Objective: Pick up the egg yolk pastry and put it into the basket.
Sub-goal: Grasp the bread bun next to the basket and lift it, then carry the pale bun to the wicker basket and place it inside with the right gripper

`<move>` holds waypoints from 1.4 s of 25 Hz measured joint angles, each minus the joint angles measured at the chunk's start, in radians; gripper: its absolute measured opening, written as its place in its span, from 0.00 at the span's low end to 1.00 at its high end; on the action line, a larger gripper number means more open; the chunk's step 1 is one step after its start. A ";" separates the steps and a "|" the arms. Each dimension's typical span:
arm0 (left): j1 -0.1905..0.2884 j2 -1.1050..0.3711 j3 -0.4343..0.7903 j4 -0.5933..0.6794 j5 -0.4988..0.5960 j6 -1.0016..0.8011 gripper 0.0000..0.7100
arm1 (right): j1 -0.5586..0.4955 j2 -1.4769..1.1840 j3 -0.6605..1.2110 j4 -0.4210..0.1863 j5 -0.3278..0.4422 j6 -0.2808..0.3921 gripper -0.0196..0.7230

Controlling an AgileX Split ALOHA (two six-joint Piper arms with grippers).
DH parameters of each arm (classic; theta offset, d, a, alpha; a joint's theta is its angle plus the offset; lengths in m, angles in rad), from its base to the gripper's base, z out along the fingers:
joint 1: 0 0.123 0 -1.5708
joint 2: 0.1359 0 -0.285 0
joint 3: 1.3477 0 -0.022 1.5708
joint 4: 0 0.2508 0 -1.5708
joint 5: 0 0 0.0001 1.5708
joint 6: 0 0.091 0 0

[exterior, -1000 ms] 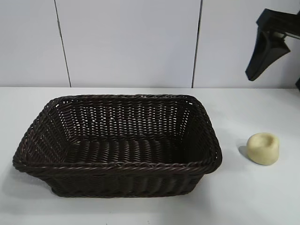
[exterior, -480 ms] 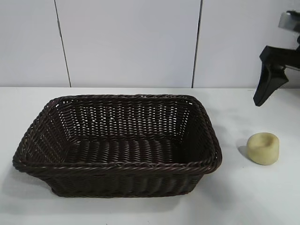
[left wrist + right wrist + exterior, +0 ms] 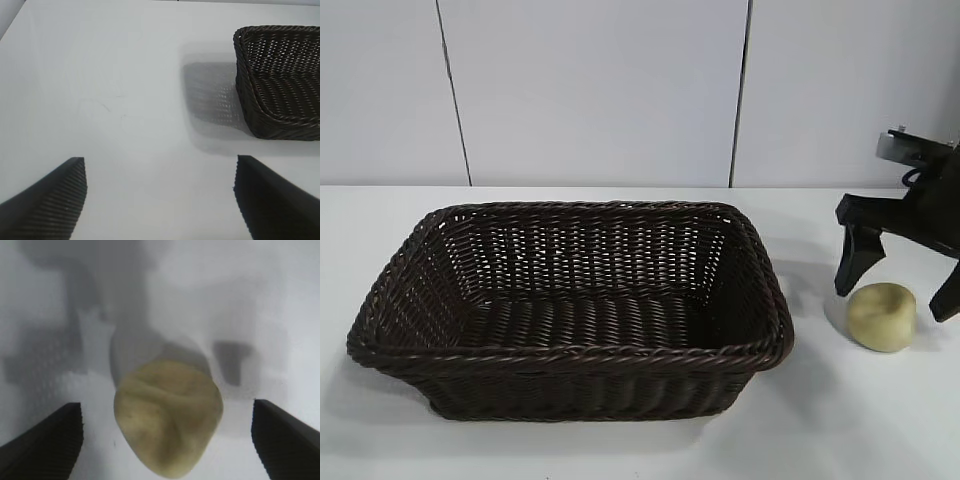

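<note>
Right wrist view: the pastry (image 3: 167,416) is framed between the right gripper (image 3: 898,283)'s spread fingers, set for a grasp, beside the basket (image 3: 760,265). Left gripper (image 3: 160,197) hangs open, idle.

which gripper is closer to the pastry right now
Right. The right gripper is open, a finger on either side of the pastry. The left gripper, also open, is off past the far end of the basket.
</note>
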 joint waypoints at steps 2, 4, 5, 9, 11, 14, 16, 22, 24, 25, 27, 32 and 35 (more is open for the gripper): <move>0.000 0.000 0.000 0.000 0.000 0.000 0.83 | 0.000 0.003 0.000 0.002 -0.003 0.002 0.80; 0.000 0.000 0.000 0.000 0.000 0.000 0.83 | 0.000 0.003 -0.001 0.002 -0.003 0.013 0.58; 0.000 0.000 0.000 0.000 0.000 0.000 0.83 | 0.000 0.003 -0.003 0.002 -0.004 0.017 0.45; 0.000 0.000 0.000 0.000 0.000 0.000 0.83 | 0.000 0.003 -0.003 0.002 0.008 0.022 0.13; 0.000 0.000 0.000 0.000 0.000 0.000 0.83 | 0.000 0.002 -0.003 0.002 0.029 0.022 0.09; 0.000 0.000 0.000 0.000 0.000 0.000 0.83 | 0.000 -0.024 -0.007 0.002 0.069 0.022 0.07; 0.000 0.000 0.000 0.000 0.000 0.000 0.83 | 0.000 -0.061 -0.028 0.002 0.126 0.022 0.07; 0.000 0.000 0.000 0.000 0.000 0.000 0.83 | 0.000 -0.222 -0.176 0.003 0.324 0.022 0.06; 0.000 0.000 0.000 0.000 0.000 0.000 0.83 | 0.000 -0.265 -0.212 0.021 0.346 0.022 0.06; 0.000 0.000 0.000 0.000 0.000 0.000 0.83 | 0.000 -0.280 -0.223 0.035 0.352 0.022 0.06; 0.000 0.000 0.000 0.000 0.000 0.000 0.83 | 0.000 -0.300 -0.231 0.069 0.364 0.022 0.06; 0.000 0.000 0.000 0.000 0.000 0.000 0.83 | 0.035 -0.299 -0.232 0.110 0.366 0.022 0.06; 0.000 0.000 0.000 0.000 0.000 0.000 0.83 | 0.126 -0.299 -0.232 0.120 0.339 0.022 0.06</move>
